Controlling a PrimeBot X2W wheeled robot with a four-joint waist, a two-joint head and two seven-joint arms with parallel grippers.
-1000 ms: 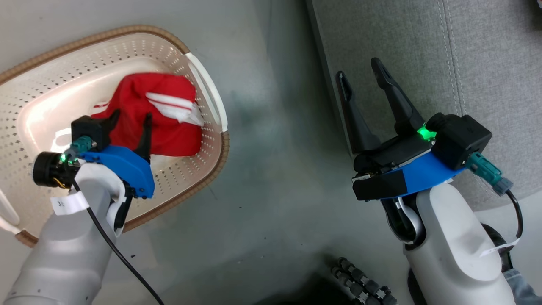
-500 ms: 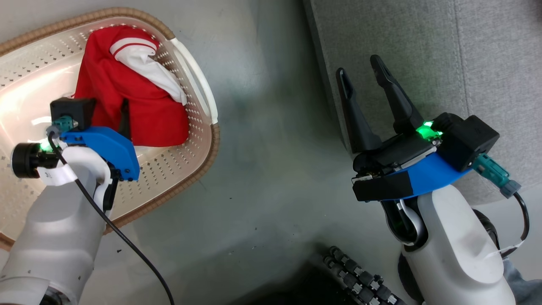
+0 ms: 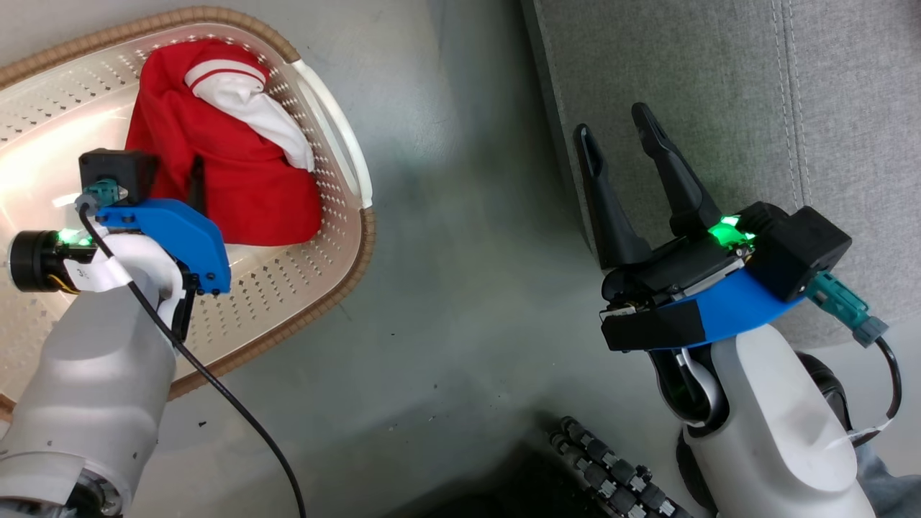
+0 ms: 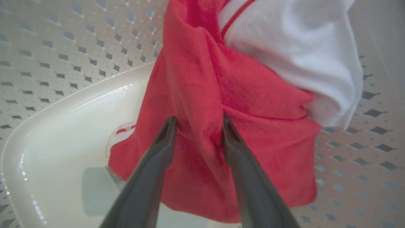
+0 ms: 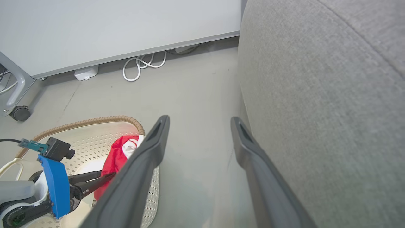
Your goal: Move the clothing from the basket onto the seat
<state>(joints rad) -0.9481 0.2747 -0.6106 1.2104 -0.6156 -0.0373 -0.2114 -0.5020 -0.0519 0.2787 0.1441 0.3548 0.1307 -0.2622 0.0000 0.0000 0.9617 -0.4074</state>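
The clothing (image 3: 237, 180) is a red bundle with a white striped part on top, lying inside the cream basket (image 3: 302, 288). My left gripper (image 3: 183, 173) is closing on a fold of the red fabric (image 4: 221, 95), which bunches between its fingertips (image 4: 199, 120). My right gripper (image 3: 613, 124) stands open with nothing in it, low over the floor beside the grey seat (image 3: 719, 86). In the right wrist view the seat (image 5: 316, 95) rises at the right of its fingers (image 5: 200, 120), and the basket (image 5: 95, 122) lies at the lower left.
Bare grey floor (image 3: 460, 252) separates basket and seat. A label (image 4: 121, 133) shows on the basket bottom. White cables (image 5: 142, 63) and a caster wheel (image 5: 19, 113) lie by the far wall. A black ribbed cable chain (image 3: 611, 475) sits near my base.
My left gripper has moved down to the red clothing and is starting to close. The head camera has shifted a little. The right gripper keeps its place, open.
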